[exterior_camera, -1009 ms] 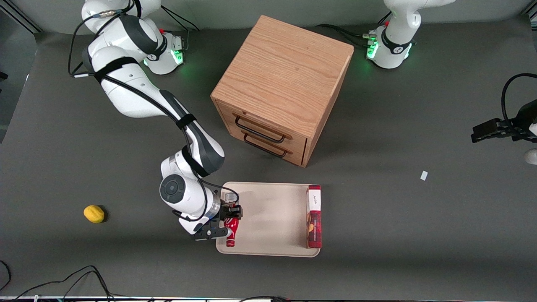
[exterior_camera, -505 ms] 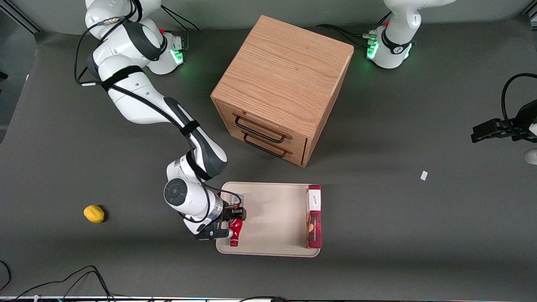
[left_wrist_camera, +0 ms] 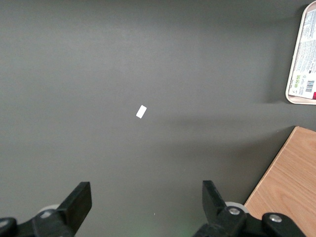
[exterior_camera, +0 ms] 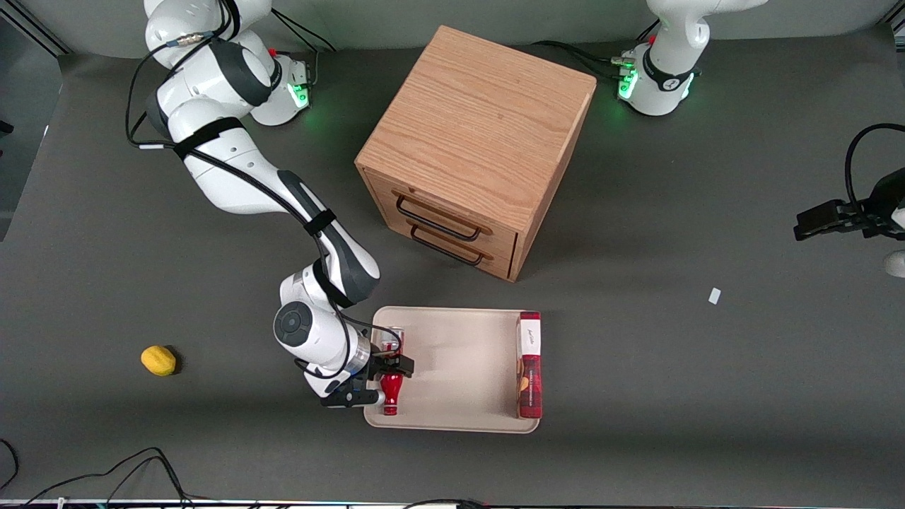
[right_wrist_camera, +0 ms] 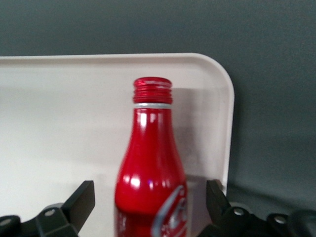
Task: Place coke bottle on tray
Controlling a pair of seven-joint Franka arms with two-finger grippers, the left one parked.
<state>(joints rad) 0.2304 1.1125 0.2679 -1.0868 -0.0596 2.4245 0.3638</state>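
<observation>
Release step — coke bottle already lying on the tray

At the working arm's end of the bench the tool (exterior_camera: 379, 382) hovers low over the tray (exterior_camera: 459, 367) edge, its fingers (right_wrist_camera: 81, 202) spread wide to either side of the coke bottle (exterior_camera: 390, 392) and apparently clear of it — gripping nothing. The bottle lies flat inside the rim, well apart from the red-and-white box (exterior_camera: 529, 364) on the tray's other end. Next, I judge: lift straight up without nudging the bottle.

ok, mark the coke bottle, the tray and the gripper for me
coke bottle (right_wrist_camera: 150, 163): right wrist view, red body under the neck.
tray (exterior_camera: 459, 353): front view, bare floor mid-tray.
gripper (exterior_camera: 378, 382): front view, midway between its fingertips, at the bottle.
</observation>
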